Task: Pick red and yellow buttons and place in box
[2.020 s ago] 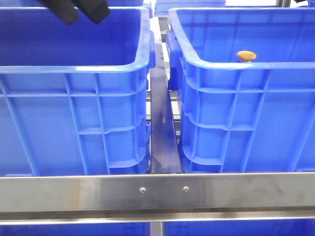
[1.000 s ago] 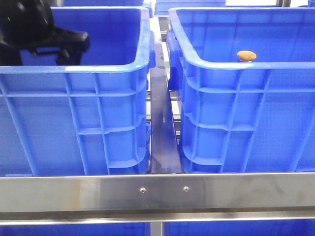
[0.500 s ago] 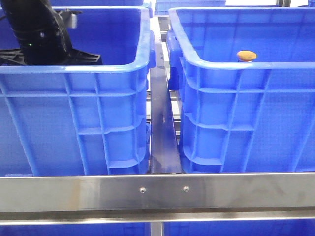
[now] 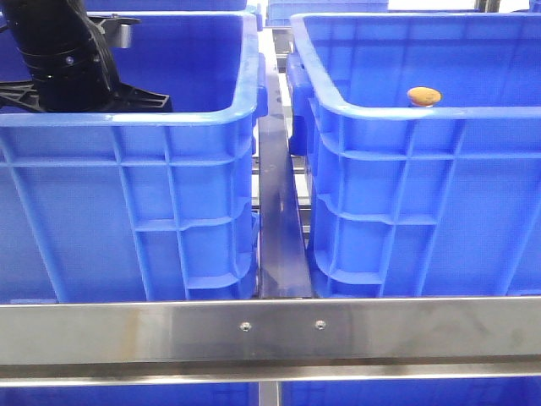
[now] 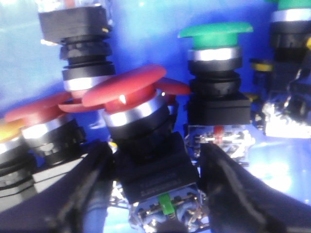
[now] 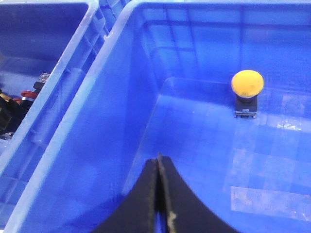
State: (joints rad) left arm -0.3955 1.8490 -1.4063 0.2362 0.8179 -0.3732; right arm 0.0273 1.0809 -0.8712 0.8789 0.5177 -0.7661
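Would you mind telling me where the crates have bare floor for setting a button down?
The right crate is mostly bare: open floor all round the lone yellow button near its far wall. The left crate is crowded where the left end effector works: red button, green button and others packed together.

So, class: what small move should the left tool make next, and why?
Probably close. The left tool is open, its fingers flanking the red button's black body, and the yellow button already sits in the right box.
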